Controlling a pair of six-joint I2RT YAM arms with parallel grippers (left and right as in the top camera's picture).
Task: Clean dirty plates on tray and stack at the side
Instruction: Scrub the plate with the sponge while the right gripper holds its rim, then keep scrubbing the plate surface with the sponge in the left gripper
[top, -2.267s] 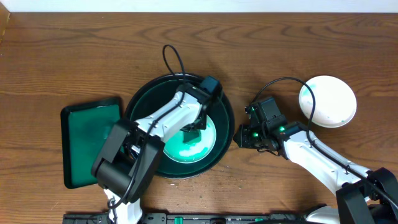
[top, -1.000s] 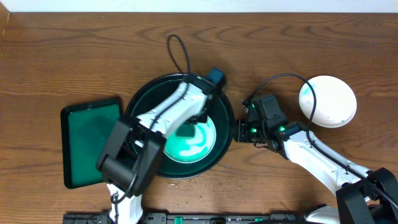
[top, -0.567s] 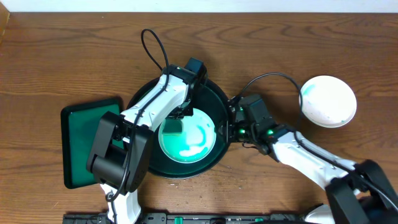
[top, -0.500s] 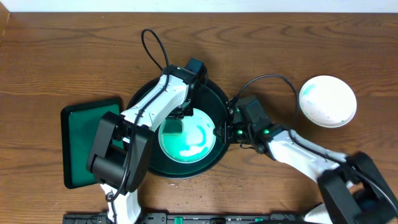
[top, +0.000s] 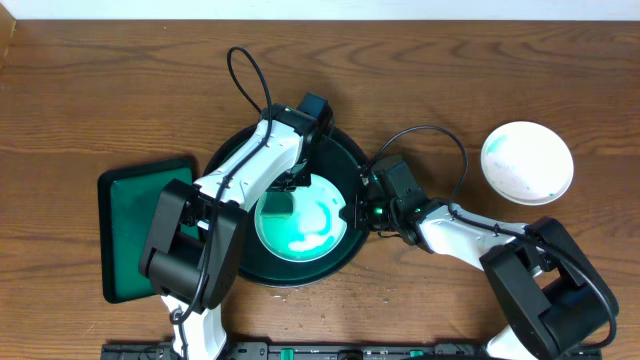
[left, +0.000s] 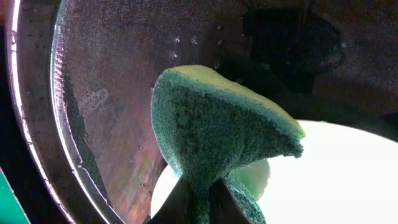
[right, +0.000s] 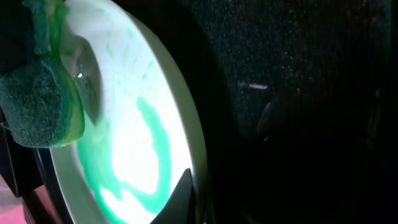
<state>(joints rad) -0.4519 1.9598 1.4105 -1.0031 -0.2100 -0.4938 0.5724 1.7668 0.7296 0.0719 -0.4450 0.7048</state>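
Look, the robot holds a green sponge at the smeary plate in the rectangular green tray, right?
Not quite. The smeary plate lies in the round dark tray, not in the rectangular green tray, which sits apart to the left. The overhead view shows it. The left gripper does hold the green sponge at that plate.

White plate (top: 312, 226), teal-green smears; green speckled sponge (left: 211, 130); dark tray (top: 341, 161)
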